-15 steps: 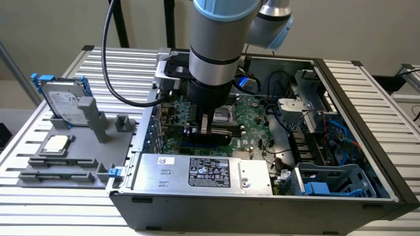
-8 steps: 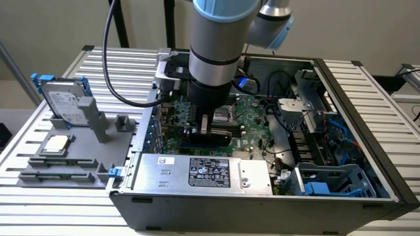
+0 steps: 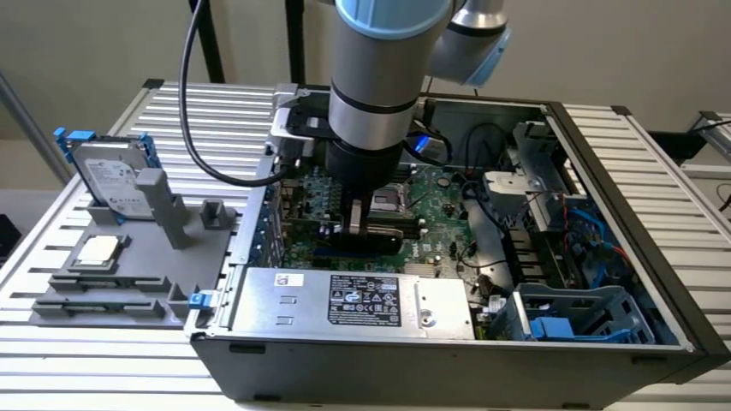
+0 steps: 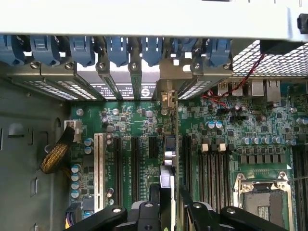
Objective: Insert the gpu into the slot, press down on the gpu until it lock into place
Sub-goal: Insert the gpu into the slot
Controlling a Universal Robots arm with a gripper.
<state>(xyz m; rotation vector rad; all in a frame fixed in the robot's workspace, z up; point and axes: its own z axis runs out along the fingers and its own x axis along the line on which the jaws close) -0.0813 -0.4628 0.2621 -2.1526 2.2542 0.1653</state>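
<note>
My arm stands straight down inside the open computer case [image 3: 457, 368], my claw [image 3: 359, 227] clamped tight on the upright graphics card [image 3: 377, 242], low over the motherboard [image 3: 440, 214].

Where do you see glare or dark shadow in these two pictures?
Exterior view: even room light, a soft sheen on the silver box, and the motherboard looks darker close under the arm. Wrist view: the case edge is washed out to white, while the grey case wall lies dim.
</note>
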